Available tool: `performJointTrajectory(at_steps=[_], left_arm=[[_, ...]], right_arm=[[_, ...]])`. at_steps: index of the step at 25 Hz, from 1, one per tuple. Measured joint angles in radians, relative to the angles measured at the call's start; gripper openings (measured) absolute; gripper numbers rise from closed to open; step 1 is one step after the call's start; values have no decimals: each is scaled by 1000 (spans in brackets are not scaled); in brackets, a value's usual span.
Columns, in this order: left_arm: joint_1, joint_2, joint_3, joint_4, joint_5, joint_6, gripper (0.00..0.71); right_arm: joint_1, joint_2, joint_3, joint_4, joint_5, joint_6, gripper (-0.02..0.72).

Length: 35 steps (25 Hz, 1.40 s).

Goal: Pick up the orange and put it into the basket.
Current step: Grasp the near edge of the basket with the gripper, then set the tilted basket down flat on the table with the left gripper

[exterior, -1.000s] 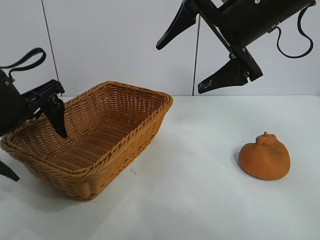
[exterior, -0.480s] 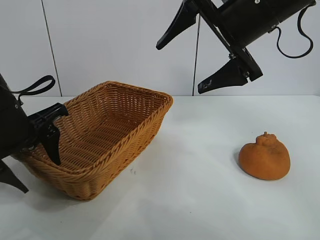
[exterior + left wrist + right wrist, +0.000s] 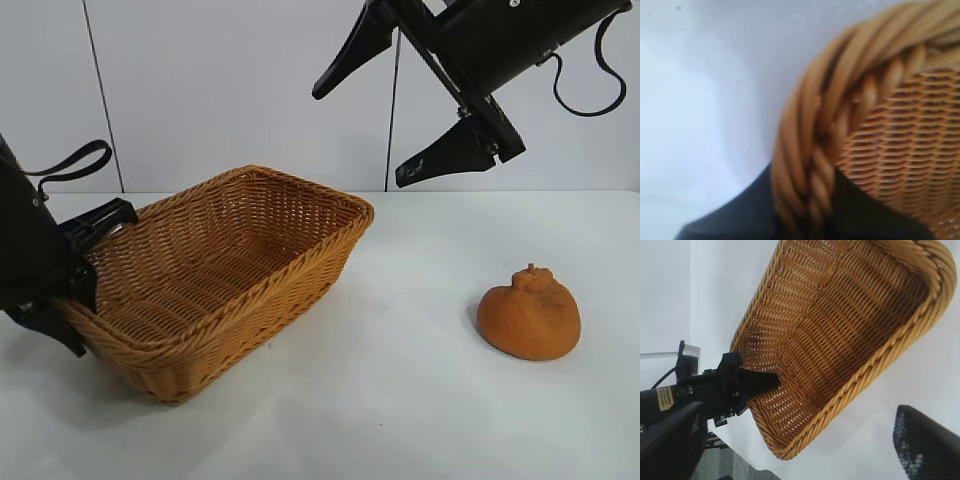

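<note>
Orange (image 3: 528, 313): squat, lumpy, dull matte skin, knobby bump on top; sits on the white table (image 3: 400, 400) at the right, well apart from the basket (image 3: 225, 275). Basket: tan woven wicker, braided rim, flaring sides, at the left. Left gripper (image 3: 68, 300) clamped narrow on the basket's near-left rim, one finger (image 3: 757, 381) inside the wall, the other outside; arm low, pointing steeply down. Right gripper (image 3: 395, 115) spread wide, holding nothing, poised high, angled downward
</note>
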Motion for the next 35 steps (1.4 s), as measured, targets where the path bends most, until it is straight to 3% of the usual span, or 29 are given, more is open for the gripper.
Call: performJointTrajectory(at_steps=[6, 13, 23, 29, 35], left_arm=[[76, 3, -121, -81, 92, 179, 87], [135, 14, -212, -85, 199, 366, 87], [136, 133, -381, -88, 393, 699, 87], [119, 156, -397, -87, 418, 862, 87], [90, 203, -402, -86, 409, 893, 87]], right_arm=[[0, 0, 0, 0, 0, 0, 694], [0, 0, 0, 0, 0, 0, 694], [0, 0, 0, -2, 3, 0, 694], [0, 0, 0, -2, 4, 0, 694], [0, 0, 0, -2, 8, 7, 694]])
